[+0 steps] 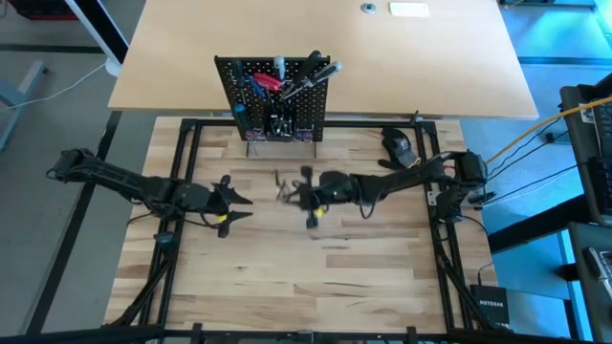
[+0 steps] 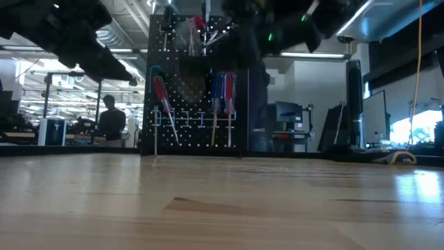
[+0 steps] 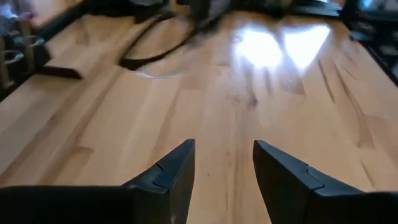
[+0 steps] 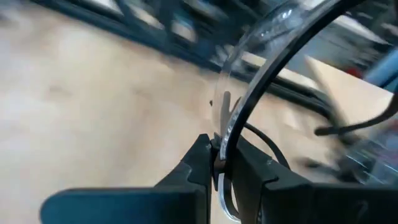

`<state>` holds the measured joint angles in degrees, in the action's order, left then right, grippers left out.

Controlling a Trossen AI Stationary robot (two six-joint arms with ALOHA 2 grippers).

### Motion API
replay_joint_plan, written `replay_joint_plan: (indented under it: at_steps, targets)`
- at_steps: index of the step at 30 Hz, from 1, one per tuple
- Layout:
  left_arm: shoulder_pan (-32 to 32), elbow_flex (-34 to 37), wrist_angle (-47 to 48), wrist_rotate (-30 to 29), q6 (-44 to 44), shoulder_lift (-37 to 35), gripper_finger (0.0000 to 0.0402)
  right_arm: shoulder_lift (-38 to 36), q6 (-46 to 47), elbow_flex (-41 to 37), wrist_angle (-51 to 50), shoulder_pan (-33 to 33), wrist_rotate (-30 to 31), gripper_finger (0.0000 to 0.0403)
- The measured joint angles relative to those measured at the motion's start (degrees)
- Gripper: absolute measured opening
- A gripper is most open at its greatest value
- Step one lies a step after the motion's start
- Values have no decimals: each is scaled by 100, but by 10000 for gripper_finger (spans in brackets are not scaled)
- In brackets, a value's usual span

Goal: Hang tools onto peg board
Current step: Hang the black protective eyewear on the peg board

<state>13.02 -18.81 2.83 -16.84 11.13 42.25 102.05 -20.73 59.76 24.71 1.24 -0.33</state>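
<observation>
The black peg board point(image 1: 273, 100) stands upright at the table's far middle. It carries red, blue and black handled tools point(image 1: 282, 81), and screwdrivers point(image 2: 220, 94) hang on its front. My right gripper point(image 1: 304, 196) hovers mid-table, in front of the board, shut on a pair of clear glasses with a black rim point(image 4: 273, 56). These show blurred in the high view as the glasses point(image 1: 287, 186). My left gripper point(image 1: 244, 201) is just left of them, above the wood, open with nothing between its fingers point(image 3: 177, 165). My right gripper pinches the glasses between its two fingers, where the clear lens meets the thin black rim point(image 4: 225, 134). The fingers come nearly level from the table's right side. The glasses stick out past the fingertips toward the left gripper. Nothing of them shows on the tabletop.
A dark rounded lump point(image 1: 398, 143) lies at the far right, near the right arm. Black frame rails point(image 1: 191, 153) border the wooden work area. A person point(image 2: 111, 119) stands in the room behind the table. Bare wood stretches toward the near edge.
</observation>
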Motion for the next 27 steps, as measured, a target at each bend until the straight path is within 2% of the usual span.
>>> replay_joint_plan:
  at_steps: [3,5,14,19,22,27]
  targets:
    - [4,171,-311,-210,156,19,150,96,-325,-49,79,-244,331,38]
    - [6,279,-570,-254,39,25,150,159,-444,-52,112,-384,312,39]
    - [-315,313,-702,-1324,-1258,37,150,403,-810,-47,304,-862,461,39]
    - [-533,523,-1068,-1340,-1294,135,150,563,-966,-49,559,-1045,86,39]
    - [-558,727,-1609,-1336,-1306,187,150,666,-1174,-49,615,-1045,82,39]
    - [-558,765,-1689,-1334,-1323,187,150,869,-1489,-41,813,-1106,50,39]
